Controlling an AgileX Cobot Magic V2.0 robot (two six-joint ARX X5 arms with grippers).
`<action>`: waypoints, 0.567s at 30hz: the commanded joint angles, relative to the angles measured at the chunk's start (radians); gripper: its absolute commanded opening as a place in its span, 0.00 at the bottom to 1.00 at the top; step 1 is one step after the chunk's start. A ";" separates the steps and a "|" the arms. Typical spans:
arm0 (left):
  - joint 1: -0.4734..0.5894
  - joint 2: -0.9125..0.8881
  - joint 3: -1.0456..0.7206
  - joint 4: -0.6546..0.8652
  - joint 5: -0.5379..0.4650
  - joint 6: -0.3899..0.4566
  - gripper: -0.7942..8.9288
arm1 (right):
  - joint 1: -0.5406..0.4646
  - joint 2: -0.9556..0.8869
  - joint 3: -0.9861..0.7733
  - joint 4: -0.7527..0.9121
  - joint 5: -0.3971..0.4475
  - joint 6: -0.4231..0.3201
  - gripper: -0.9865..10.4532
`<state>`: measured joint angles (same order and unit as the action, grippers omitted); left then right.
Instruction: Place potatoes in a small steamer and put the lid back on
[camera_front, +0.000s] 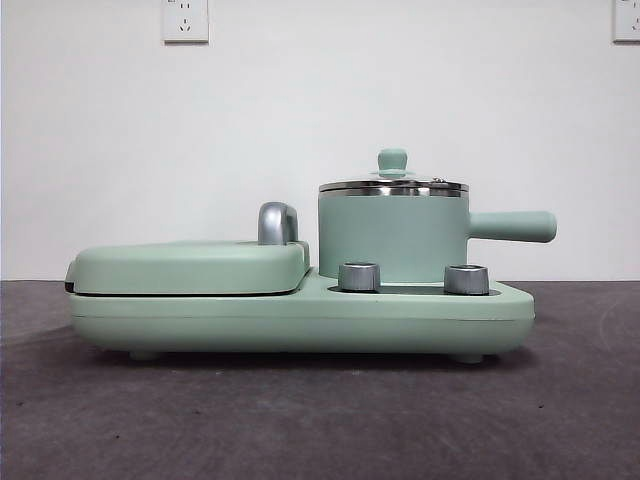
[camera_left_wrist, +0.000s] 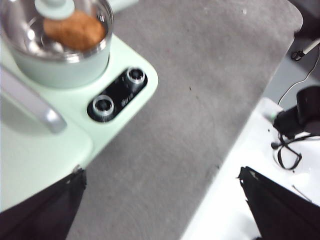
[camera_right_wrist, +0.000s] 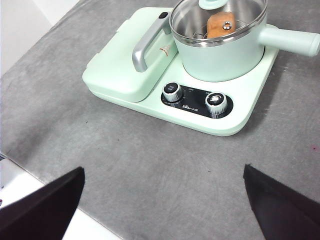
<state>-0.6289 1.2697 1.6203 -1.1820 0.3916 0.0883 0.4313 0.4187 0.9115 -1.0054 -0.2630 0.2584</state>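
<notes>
The small steamer sat on the right half of a long mint-green cooker, which stood on the grey bench near its middle. The steamer's straight green handle stuck out sideways toward the right edge of the bench. The lid was on top of the steamer, sitting flat on the shiny steel rim, with its little green knob pointing up. Through the glass of the lid, the potato could be seen lying inside the steamer (it looked orange-brown and lumpy). From the left wrist view the potato showed inside the steamer too, under the glass. On the left half of the cooker was a flat green griddle with its cover down, and a silver handle stood up between the griddle and the steamer. Two round silver dials sat in a row on the front of the cooker, just below the steamer. The left gripper hung over the bench beside the cooker's dial end, with its two black jaws wide apart and nothing between them. The right gripper hung over the front of the bench, well away from the cooker, and its jaws were wide apart too, holding nothing. Neither gripper touched the steamer or the lid.
</notes>
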 joint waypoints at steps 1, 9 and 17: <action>-0.007 -0.101 -0.127 0.053 0.003 -0.030 0.60 | 0.005 0.005 0.006 0.010 -0.003 -0.011 0.53; -0.006 -0.449 -0.493 0.320 0.001 -0.171 0.59 | 0.005 0.012 0.006 0.011 -0.003 -0.016 0.53; -0.006 -0.629 -0.668 0.362 -0.003 -0.262 0.53 | 0.005 0.018 0.006 0.026 0.002 -0.016 0.53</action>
<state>-0.6289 0.6388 0.9443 -0.8349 0.3904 -0.1513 0.4313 0.4301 0.9115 -0.9936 -0.2619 0.2577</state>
